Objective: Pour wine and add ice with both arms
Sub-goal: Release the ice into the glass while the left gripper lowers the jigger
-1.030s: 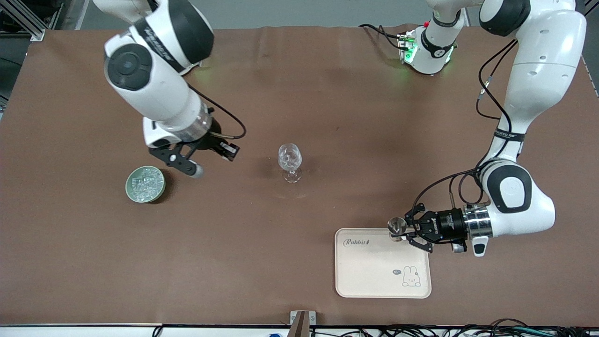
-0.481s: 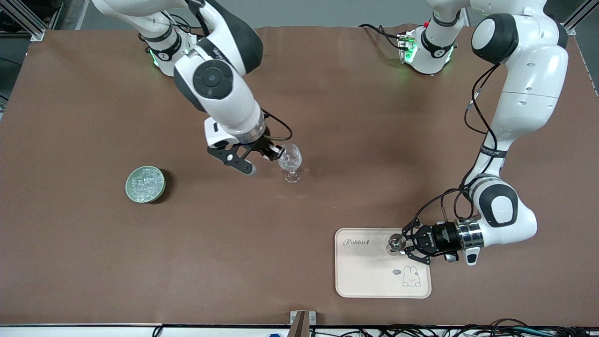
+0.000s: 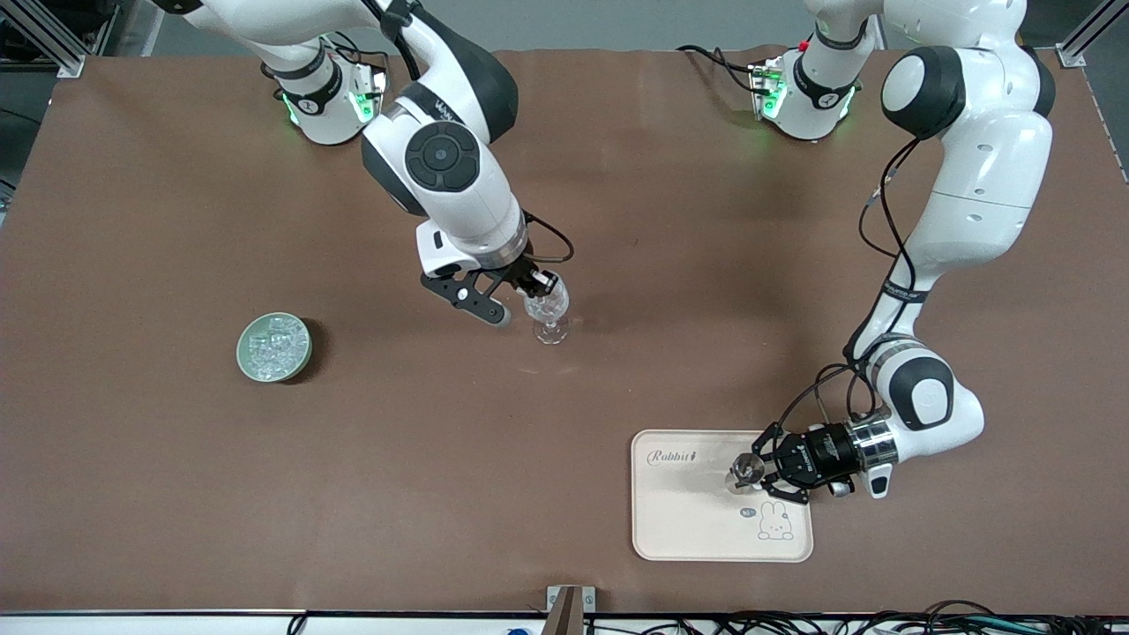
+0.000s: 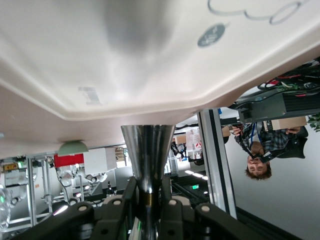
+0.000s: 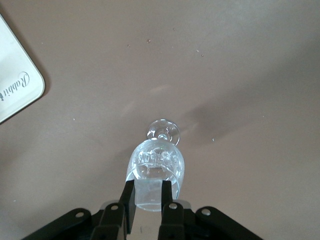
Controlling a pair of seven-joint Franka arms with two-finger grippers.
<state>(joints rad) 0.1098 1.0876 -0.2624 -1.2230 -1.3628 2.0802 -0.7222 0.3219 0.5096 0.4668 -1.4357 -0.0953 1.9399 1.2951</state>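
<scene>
Two white arms reach over the brown table point(image 3: 176, 459). The right arm point(image 3: 445, 181) comes from its base and hangs its gripper point(image 3: 527, 295) over the glass point(image 3: 547, 309), which stands near the table's middle. Its fingers point(image 5: 129, 196) pinch one ice cube point(image 5: 148, 193) — a clear, colourless, slightly frosted block — just above the glass's rim. More ice already lies in the bowl of the glass, showing as small glassy chunks.

The left arm point(image 3: 975, 176) bends down toward the cream tray point(image 3: 697, 529), which lies nearer the front camera at the left arm's end of the table. The left gripper point(image 3: 757, 472) is turned sideways over the tray and is clamped on a metal cup point(image 3: 745, 467) — shiny, flared, with a narrow waist between the fingers point(image 4: 131, 192).

A green bowl point(image 3: 274, 347) sits toward the right arm's end of the table, well apart from the glass, filled with a heap of the same ice point(image 3: 273, 344).
</scene>
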